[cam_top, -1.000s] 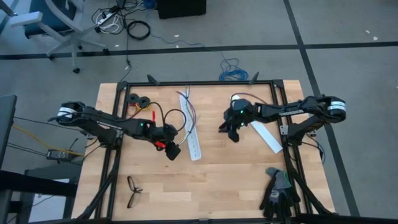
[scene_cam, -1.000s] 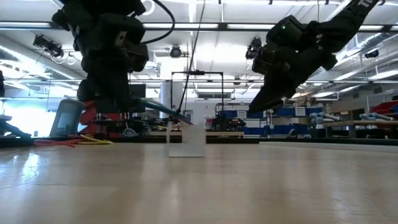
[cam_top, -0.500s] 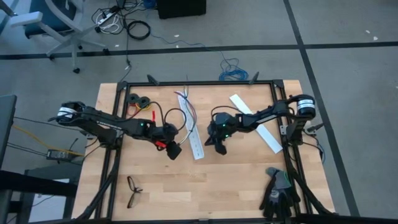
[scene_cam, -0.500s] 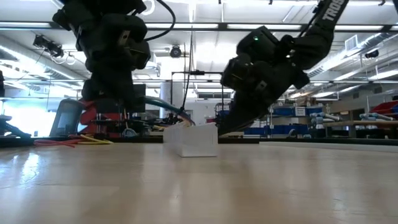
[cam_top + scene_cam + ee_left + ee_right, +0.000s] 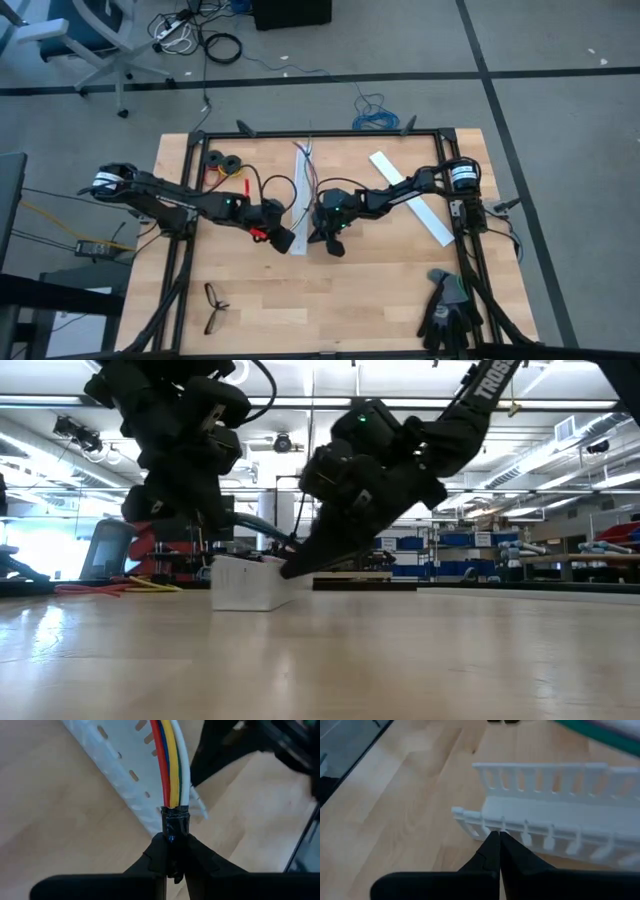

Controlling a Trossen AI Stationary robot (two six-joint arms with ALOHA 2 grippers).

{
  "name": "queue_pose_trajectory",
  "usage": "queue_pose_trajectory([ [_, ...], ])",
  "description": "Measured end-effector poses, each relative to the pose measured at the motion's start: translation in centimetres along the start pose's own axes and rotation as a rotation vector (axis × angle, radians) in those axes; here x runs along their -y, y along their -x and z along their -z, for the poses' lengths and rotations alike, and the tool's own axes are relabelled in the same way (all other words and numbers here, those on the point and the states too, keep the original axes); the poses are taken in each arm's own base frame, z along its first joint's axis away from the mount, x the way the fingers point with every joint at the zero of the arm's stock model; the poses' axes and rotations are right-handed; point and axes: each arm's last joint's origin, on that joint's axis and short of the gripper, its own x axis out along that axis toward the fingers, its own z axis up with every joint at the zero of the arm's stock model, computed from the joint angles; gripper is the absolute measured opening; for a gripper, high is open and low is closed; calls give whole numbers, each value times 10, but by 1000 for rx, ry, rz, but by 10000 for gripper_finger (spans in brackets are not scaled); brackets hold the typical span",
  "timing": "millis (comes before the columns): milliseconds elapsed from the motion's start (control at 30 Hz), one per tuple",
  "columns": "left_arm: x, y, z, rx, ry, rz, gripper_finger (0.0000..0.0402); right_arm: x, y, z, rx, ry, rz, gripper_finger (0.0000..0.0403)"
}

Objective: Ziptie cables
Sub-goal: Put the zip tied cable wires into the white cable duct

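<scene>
The cables (image 5: 172, 765), a bundle of red, blue, yellow and white wires, run from my left gripper (image 5: 171, 845) out over the long white slotted strip (image 5: 300, 195), which lies flat on the table. My left gripper (image 5: 285, 240), at the strip's near end, is shut on the bundle. My right gripper (image 5: 496, 836) is shut with nothing between its fingers. It comes in from the table's right, its fingertips (image 5: 287, 572) against the strip (image 5: 243, 582). No ziptie shows in these views. My left gripper pinches the bundle's black-taped end (image 5: 176, 817) between its two fingers, which lie along the wires and slant downward. The wires run on past the fingertips above the strip's channel. My right gripper pushes with its shut fingertips on the strip's slotted side wall (image 5: 515, 831), close to its near end. The fingers slant down from the table's right.
A second white strip (image 5: 410, 195) lies at the right, under the right arm. A small looped black cable lies near the front left and dark gloves (image 5: 447, 305) at the front right. Black rolls (image 5: 222, 160) sit at the back left. Black frame rails run along both sides.
My right gripper has swept toward the table's left edge and downward, reaching the slotted strip. The strip has slid toward the left, its near end now beside my left gripper.
</scene>
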Motion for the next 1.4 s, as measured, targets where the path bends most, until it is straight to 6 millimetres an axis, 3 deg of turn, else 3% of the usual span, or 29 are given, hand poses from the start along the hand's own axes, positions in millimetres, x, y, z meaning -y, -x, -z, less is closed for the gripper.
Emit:
queue_pose_trajectory([
  [400, 4, -1, 27, -10, 298, -91, 42, 10, -25, -29, 74, 103, 1, 0],
  [533, 9, -3, 32, 4, 335, -66, 44, 13, -30, -24, 76, 100, -7, 0],
  [800, 8, -2, 35, -12, 368, -74, 123, 12, -42, -13, 59, 71, -44, 0],
  [1400, 8, -2, 33, 44, 352, -81, 130, 7, -44, -14, 60, 70, -72, 0],
])
